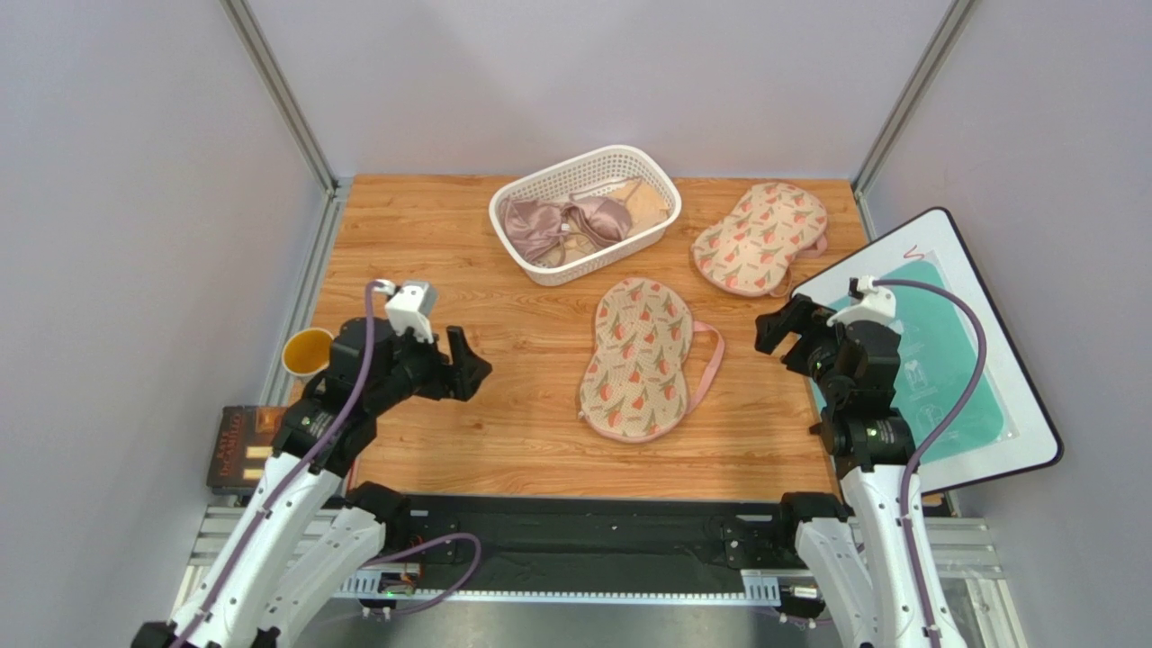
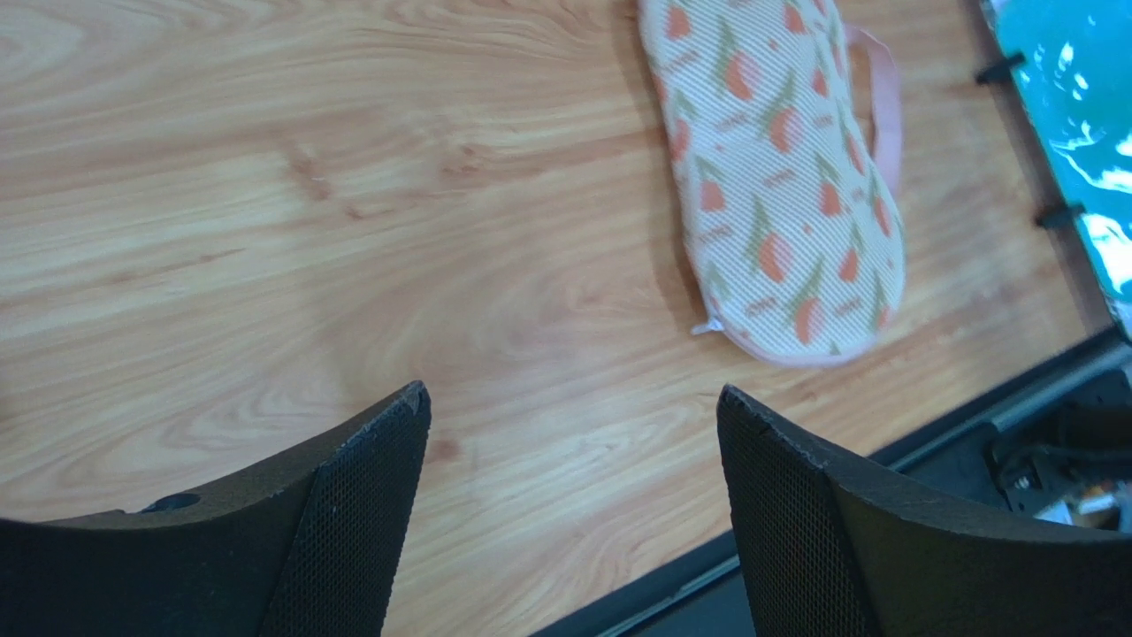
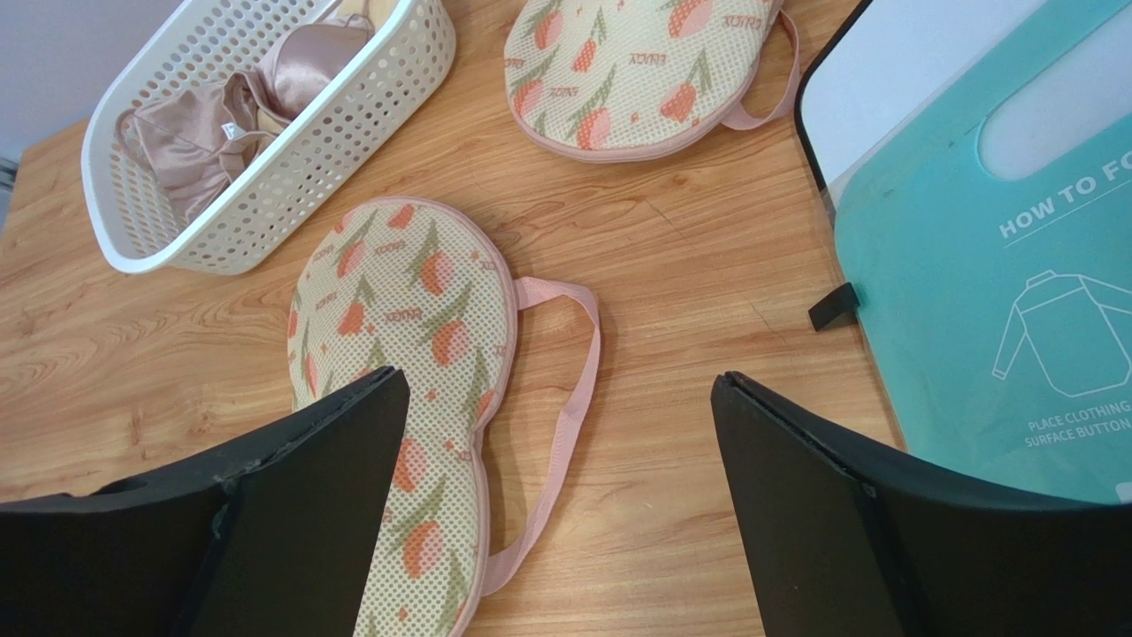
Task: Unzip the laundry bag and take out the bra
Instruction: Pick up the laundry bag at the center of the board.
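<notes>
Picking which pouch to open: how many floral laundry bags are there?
2: one laundry bag mid-table, a second bag far right, beside the basket. None seems hidden.

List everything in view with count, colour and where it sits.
laundry bag: one, beige floral, table centre
second floral bag: one, same print, far right
basket: one, white, far centre
satin bra: one, mauve-pink, in basket
pale bra: one, beige, in basket
cup: one, yellow, left edge
folding board: one, teal-white, right edge
dark box: one, brownish, beside near-left edge
left gripper: one, black, open, left
right gripper: one, black, open, right
</notes>
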Motion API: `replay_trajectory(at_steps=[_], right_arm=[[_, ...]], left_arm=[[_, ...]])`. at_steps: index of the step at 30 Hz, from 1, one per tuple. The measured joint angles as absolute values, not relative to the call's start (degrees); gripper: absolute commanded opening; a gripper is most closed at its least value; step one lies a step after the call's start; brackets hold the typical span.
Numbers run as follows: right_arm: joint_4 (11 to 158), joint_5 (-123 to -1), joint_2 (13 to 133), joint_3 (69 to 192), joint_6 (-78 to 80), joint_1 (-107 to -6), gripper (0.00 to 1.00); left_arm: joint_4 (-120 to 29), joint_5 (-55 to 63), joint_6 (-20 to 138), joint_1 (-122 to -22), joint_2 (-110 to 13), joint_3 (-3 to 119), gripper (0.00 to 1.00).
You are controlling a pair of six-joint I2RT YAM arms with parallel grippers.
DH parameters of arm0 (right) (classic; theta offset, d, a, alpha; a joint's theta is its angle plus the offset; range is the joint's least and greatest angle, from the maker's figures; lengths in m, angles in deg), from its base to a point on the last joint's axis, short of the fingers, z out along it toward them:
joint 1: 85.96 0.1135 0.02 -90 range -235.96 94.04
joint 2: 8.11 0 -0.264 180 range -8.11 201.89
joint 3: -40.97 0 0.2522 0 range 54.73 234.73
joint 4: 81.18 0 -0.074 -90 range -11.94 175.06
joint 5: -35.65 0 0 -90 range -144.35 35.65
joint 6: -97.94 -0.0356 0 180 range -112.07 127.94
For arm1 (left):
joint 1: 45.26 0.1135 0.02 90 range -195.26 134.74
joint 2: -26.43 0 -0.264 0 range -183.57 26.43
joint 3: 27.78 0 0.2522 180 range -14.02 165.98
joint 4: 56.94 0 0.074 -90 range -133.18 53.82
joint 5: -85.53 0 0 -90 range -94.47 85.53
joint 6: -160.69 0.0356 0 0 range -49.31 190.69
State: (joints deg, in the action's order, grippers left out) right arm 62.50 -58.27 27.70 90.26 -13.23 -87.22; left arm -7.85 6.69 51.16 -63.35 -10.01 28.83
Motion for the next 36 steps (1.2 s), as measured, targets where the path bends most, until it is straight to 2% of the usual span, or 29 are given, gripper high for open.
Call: replay_trajectory(at_steps=[3, 7, 13, 27, 28, 30, 36], right_arm=[[62.56, -58.64, 27.66, 90.24, -13.26, -87.22, 0.91], [62.63, -59.19, 27.66, 90.24, -13.23, -87.22, 0.91], [62.65, -60.07, 27.68, 90.24, -13.23, -87.22, 0.91], [62.65, -61.14, 27.35, 90.22, -13.26, -87.22, 0.91], [62.65, -61.16, 27.35, 90.19, -13.26, -87.22, 0.91], [62.65, -61.33, 27.35, 90.19, -13.26, -87.22, 0.91], [62.65, -61.53, 27.35, 90.17, -13.26, -87.24, 0.91]], left_arm=[[-10.78, 4.46, 47.51, -72.55, -12.92, 27.52, 0.85], [-17.69, 5.70, 42.79, -78.80, -18.73, 23.85, 0.83], [-30.32, 12.08, 35.97, -79.42, -29.22, 17.66, 0.81], [-46.71, 14.97, 31.66, -81.80, -53.25, 22.04, 0.77], [-47.39, 14.95, 31.44, -82.00, -54.08, 22.06, 0.76], [-48.64, 15.01, 31.03, -82.65, -56.50, 22.52, 0.68], [-51.52, 15.62, 30.13, -83.55, -61.31, 23.68, 0.66]])
